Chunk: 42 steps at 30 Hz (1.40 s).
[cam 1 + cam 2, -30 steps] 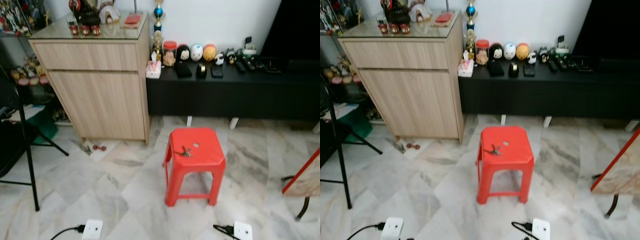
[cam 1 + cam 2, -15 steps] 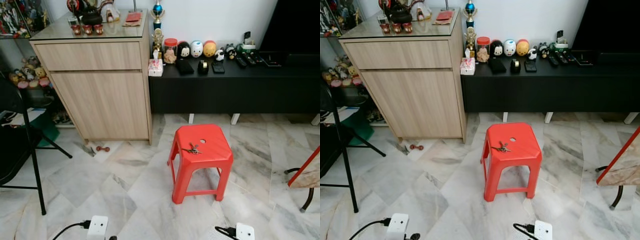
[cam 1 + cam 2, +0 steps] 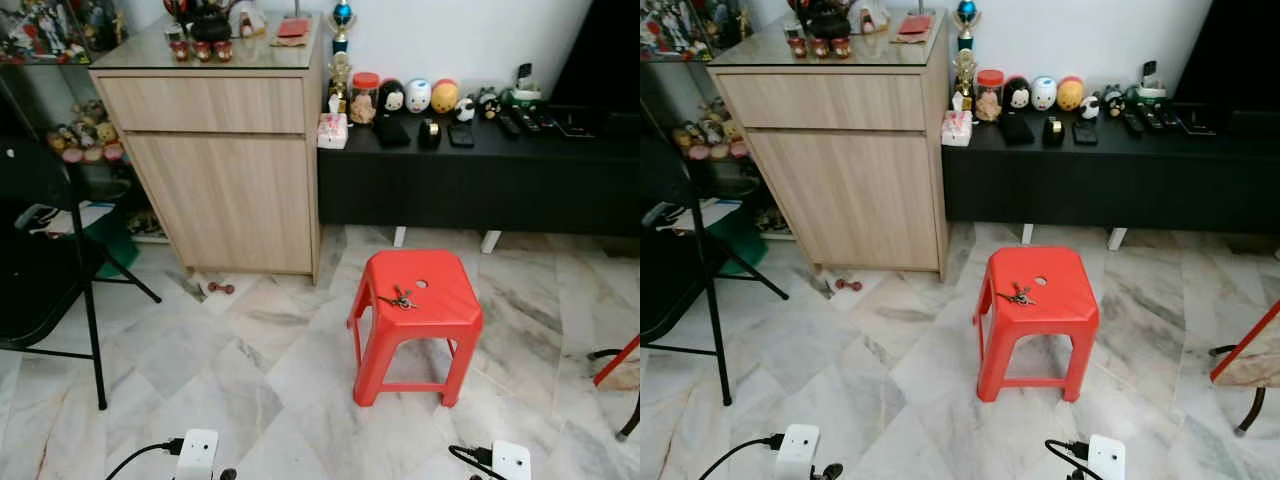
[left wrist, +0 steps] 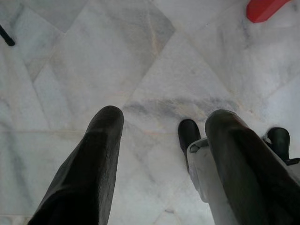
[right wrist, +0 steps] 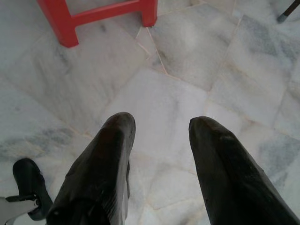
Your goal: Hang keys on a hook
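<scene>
Keys lie on the red stool, probably light, loose and jangly; pinching the ring seems best. Left gripper and right gripper hang with fingers spread, empty.

Head stereo pair looks fwd & down from standing height; both eyes share red stool, wooden cabinet, marble floor. Each wrist cam points down along its fingers, well above floor, catching stool's feet.

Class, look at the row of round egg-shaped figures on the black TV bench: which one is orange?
The orange figure is the rightmost of the three round ones, next to the white one; the black-and-white one sits at the left end, beside the red-lidded jar.
</scene>
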Tool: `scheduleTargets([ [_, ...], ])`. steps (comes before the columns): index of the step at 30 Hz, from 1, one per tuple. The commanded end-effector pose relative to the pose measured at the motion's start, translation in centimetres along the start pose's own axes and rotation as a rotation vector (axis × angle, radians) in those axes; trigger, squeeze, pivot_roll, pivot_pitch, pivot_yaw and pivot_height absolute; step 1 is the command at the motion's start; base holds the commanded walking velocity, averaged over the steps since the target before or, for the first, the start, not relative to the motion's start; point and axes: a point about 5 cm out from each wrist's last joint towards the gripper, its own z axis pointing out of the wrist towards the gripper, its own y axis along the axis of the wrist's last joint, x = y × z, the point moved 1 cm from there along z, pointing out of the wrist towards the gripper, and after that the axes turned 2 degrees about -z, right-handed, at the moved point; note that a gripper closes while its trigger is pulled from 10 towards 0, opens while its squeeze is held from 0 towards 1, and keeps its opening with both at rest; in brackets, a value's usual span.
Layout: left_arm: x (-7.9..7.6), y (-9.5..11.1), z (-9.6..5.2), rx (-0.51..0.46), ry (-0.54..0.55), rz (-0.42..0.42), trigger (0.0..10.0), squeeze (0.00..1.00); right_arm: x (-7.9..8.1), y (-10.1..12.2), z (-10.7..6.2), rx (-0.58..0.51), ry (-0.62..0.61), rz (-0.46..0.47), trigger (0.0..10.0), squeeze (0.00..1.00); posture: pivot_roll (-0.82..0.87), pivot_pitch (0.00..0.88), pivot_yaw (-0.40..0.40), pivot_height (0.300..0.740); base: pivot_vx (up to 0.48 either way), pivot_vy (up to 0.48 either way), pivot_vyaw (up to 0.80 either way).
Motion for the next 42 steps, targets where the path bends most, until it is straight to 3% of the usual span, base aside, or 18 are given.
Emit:
scheduleTargets([
  [1, -0.04, -0.08, -0.02, 0.001, 0.003, -0.006, 10.0, 0.00, -0.30, -0.13, -0.02, -0.001, -0.004, 0.025, 10.0, 0.00, 0.02, 0.000, -0.008, 0.740, 0.000, 0.000, 0.00],
  [6, -0.08, 0.03, 0.01, -0.003, 0.002, -0.005, 10.0, 0.00, -0.32, 0.06, 0.01, -0.006, -0.008, -0.046, 10.0, 0.00, 0.02, 0.000, -0.009, 0.740, 0.000, 0.000, 0.16],
  [11, -0.02, 0.13, 0.03, -0.006, 0.004, -0.005, 10.0, 0.00, -0.20, 0.03, 0.00, -0.006, 0.001, -0.034, 10.0, 0.00, 0.02, 0.000, -0.009, 0.740, 0.000, 0.000, 0.80],
  [42, -0.07, 0.18, 0.03, -0.009, 0.002, -0.006, 10.0, 0.00, 0.54, 0.44, 0.01, -0.028, 0.008, -0.028, 10.0, 0.00, 0.02, 0.000, -0.009, 0.740, 0.266, 0.000, 0.00],
])
